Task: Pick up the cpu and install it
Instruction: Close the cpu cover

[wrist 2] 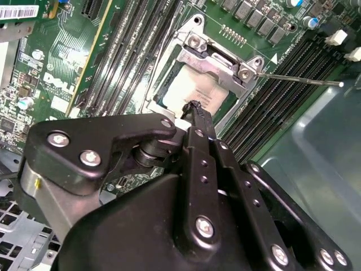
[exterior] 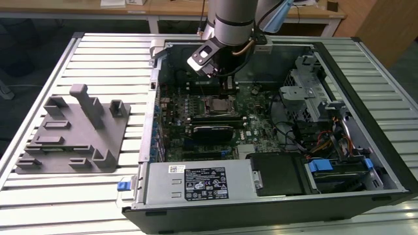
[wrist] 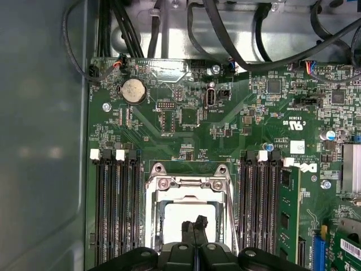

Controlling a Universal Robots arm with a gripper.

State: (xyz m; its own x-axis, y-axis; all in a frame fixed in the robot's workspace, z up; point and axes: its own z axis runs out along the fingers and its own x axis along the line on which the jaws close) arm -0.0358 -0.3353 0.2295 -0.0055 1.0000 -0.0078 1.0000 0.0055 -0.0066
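One small flat chip, the cpu [wrist 2: 189, 90], is lying pale face up inside the metal socket frame [wrist: 189, 182] on the green motherboard [wrist: 225, 130]. I am judging it light and stiff yet fragile, its smooth lid slippery, so a hold is belonging on two opposite edges and never on the faces. The gripper [wrist: 194, 223] is hanging directly over the chip with its black fingertips [wrist 2: 196, 108] pressed together, clamping nothing; whether they are touching the lid I cannot tell. In the exterior view the arm [exterior: 232, 19] is reaching down into the open computer case [exterior: 365, 98] from twelve o'clock, wrist tilting toward the board; the black heatsink block [exterior: 212, 133] is sitting at six o'clock of the socket; the grey fixture [exterior: 72, 142] is resting at nine o'clock of the case.
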